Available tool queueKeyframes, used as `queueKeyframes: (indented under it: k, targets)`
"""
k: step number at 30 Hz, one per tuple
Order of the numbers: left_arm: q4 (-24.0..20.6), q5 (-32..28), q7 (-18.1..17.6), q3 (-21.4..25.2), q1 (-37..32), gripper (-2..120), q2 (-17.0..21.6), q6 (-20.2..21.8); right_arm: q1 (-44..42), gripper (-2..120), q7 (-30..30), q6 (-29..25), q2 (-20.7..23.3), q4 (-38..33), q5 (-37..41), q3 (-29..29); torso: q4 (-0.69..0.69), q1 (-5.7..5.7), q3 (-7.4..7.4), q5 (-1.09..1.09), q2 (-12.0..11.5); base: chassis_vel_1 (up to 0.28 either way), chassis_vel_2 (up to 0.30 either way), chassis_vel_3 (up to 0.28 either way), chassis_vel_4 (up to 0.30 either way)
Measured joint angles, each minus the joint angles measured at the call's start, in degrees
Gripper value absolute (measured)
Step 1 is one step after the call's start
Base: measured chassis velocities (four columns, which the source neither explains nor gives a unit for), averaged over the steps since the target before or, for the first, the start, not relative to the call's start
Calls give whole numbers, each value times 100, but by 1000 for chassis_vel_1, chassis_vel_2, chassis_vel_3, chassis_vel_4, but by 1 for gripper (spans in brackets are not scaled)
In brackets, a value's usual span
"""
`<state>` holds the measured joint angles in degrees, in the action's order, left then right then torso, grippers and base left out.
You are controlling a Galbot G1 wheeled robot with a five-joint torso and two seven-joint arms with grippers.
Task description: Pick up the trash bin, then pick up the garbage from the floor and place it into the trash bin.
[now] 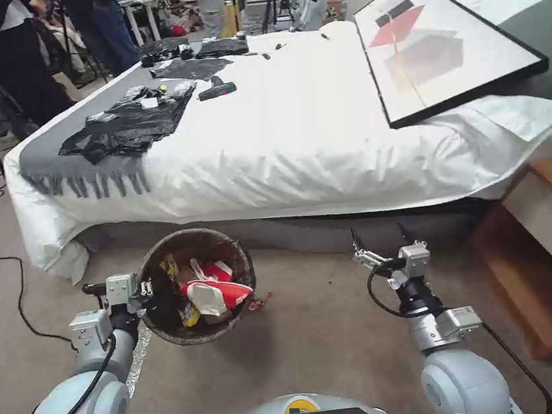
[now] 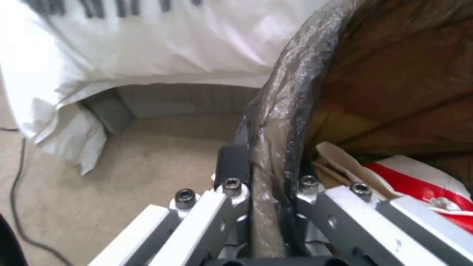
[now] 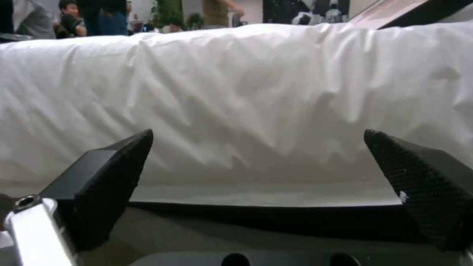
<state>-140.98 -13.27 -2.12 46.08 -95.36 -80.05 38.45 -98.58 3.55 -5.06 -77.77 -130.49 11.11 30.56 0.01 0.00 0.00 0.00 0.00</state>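
The head camera looks forward and down over the carpet at the bed (image 1: 294, 132) at 12 o'clock. The left wrist camera sits tight against the trash bin (image 2: 295, 111) rim, facing the bed's corner. The right wrist camera looks low and level at the same bed's side.

Trash bin (image 1: 170, 325): dark brown-black crinkled liner. Garbage (image 1: 216, 293): red-and-white cups, yellow wrappers. Bed (image 1: 294, 132): white sheet; grey fringed blanket (image 1: 45, 163), far left. Carpet (image 1: 317, 335): beige.

One trash bin (image 1: 170, 325), several tools.
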Motion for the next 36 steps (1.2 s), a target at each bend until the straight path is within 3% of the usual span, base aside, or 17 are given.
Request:
queueKeyframes:
  k: [36]
  targets:
    - [-8, 3, 2, -3, -16, 4, -5, -21, 90, 100, 80, 134, 82, 33, 115, -66, 0, 0, 0, 0, 0, 51, 59, 63, 61]
